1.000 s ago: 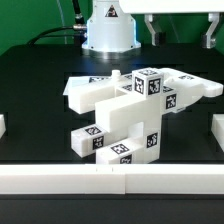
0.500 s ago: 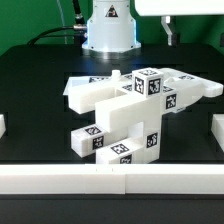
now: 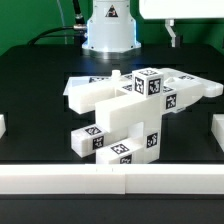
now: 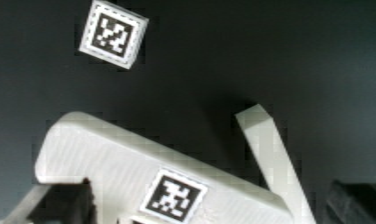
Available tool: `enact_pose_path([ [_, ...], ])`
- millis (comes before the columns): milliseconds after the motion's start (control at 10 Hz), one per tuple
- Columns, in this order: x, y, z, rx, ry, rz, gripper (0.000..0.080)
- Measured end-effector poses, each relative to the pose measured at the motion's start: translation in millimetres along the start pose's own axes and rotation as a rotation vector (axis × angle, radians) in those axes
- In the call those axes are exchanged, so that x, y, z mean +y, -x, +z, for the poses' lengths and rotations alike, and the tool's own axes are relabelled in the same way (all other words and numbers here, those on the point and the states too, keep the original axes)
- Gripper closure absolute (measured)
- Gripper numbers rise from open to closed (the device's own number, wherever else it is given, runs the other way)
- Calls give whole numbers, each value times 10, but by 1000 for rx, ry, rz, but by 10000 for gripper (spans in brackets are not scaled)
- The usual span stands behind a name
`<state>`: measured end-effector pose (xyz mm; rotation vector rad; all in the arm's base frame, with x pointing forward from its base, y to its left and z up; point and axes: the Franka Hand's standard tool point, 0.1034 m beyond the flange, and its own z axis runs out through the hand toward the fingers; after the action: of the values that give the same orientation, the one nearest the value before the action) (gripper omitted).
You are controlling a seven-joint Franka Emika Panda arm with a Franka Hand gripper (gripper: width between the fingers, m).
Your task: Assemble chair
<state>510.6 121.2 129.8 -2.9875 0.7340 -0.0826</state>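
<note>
While the chair (image 3: 130,110) is lying assembled on the black table (image 3: 35,95) (tags facing outward), the gripper (image 3: 172,32) is hanging above it at the exterior view's right; its jaws are standing wide, gripping nothing.

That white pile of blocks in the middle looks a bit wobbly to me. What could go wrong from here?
The chair parts are joined into one irregular cluster resting on the black table, with pieces jutting out at angles; a nudge might tip or shift it. The gripper hangs open above the exterior view's right side, holding nothing; coming down, it could hit a protruding piece instead of straddling it. Parts overlap closely, so it might catch two at once.
</note>
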Motion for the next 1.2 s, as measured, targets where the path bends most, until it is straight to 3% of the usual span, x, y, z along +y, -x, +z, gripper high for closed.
enact_pose_path([
  [200,-15,336,-25,-21,5,-63,150],
  [400,74,510,-5,-25,2,-84,150],
  [600,236,502,119,0,-1,-104,150],
  [900,398,398,383,28,22,-121,150],
  [1200,427,381,444,31,29,-117,150],
])
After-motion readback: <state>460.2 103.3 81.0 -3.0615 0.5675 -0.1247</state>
